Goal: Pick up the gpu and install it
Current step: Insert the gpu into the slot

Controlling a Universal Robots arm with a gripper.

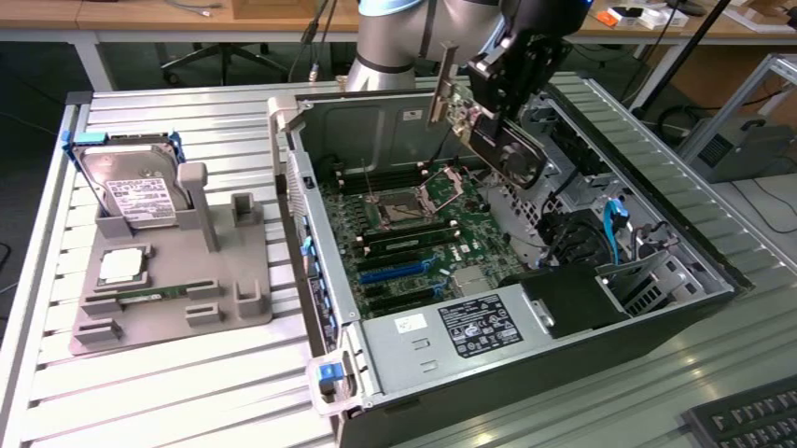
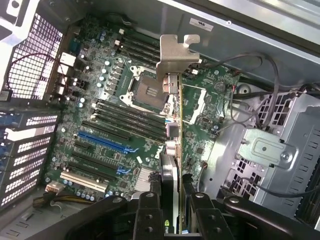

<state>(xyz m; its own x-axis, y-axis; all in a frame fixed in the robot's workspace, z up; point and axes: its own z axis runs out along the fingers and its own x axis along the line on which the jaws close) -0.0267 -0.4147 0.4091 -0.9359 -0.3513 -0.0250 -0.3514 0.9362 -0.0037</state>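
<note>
My end effector (image 2: 174, 202) is closed on the gpu (image 2: 175, 130), a thin flat card with a dark black face, a brownish-green back and a silver metal end bracket (image 2: 177, 52). The two black fingers (image 2: 149, 210) press on the two flat sides of the card, near the middle of its length.

I hold the gpu in the air inside the open dark grey metal computer case (image 1: 305, 196). It hangs above the green motherboard (image 1: 424, 233) and does not touch it. In the exterior view the card is tilted and the bracket end points up, toward the back wall of the case. In the wrist view I see the card from its edge, and the bracket lies over the area beside the square metal processor socket (image 2: 145, 90). The long blue expansion slots (image 2: 102, 142) are apart from the card, and the gpu is not yet seated in any slot.

A silver power supply box with a black label (image 1: 461, 327) sits in the near corner of the case. The case lies on a table (image 1: 187, 392) of light metal slats. On the exterior view's left, on the same table, stands a grey plastic holder (image 1: 162, 308). It carries a silver hard drive with a white label (image 1: 137, 196), upright, a square silver processor chip (image 1: 121, 266) and a short narrow green memory stick (image 1: 144, 297).
</note>
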